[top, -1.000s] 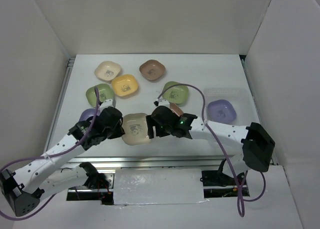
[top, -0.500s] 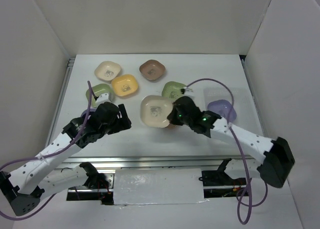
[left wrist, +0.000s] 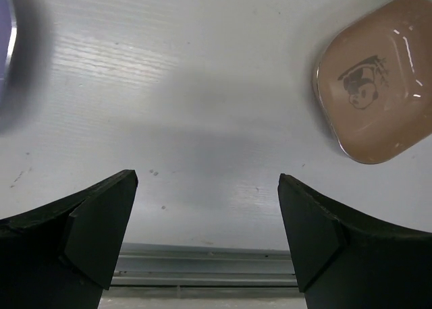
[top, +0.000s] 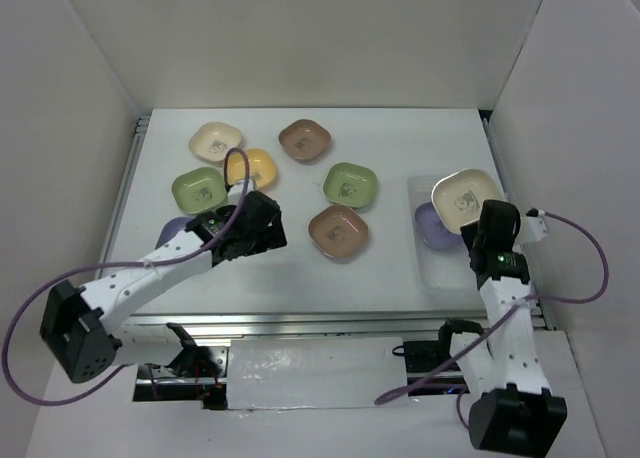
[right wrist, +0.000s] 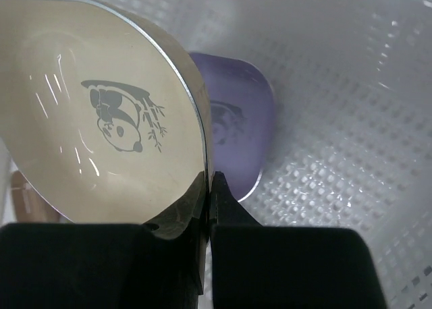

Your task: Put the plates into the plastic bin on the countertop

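Observation:
My right gripper is shut on the rim of a cream plate, holding it tilted above the plastic bin. A lavender plate lies in that bin. From above, the held cream plate hangs over the bin at the right, with the right gripper just below it. My left gripper is open and holds nothing, over bare countertop left of a brown plate. Seen from above, the left gripper is between a lavender plate and the brown plate.
More plates lie further back: cream, yellow, brown, and two green ones. A metal rail runs along the near edge. White walls close in the sides and back.
The left gripper opened and let go of the cream plate. The right gripper shut on it and carried it from the table's middle to above the bin. The left arm swung right.

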